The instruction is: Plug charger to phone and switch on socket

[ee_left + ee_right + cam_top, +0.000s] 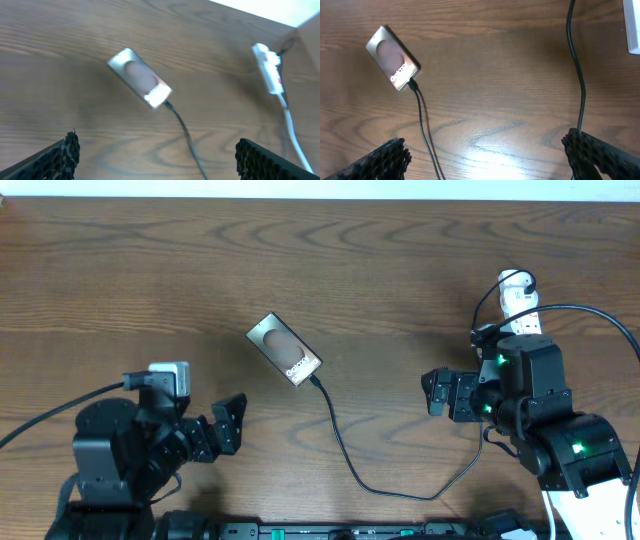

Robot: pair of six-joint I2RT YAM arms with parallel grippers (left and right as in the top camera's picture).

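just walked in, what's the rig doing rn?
Neither arm holds anything: the left gripper and right gripper are both open over the table. The charger tip meets the label end of the phone, so it looks plugged in. The socket lies far right, partly hidden by the right arm; its switch state can't be read.

The surface (400,270) reads to me as warm brown wood with darker wavy grain. The phone (285,349) shows a glossy grey-brown face with a pale oval sheen and a white label strip at one end. The charger (340,445) is plain black. The socket (520,305) is white; in my blurred left wrist view its small marks look red, I think. The left claw (228,423) and right claw (437,393) are black, with a fine dotted texture.
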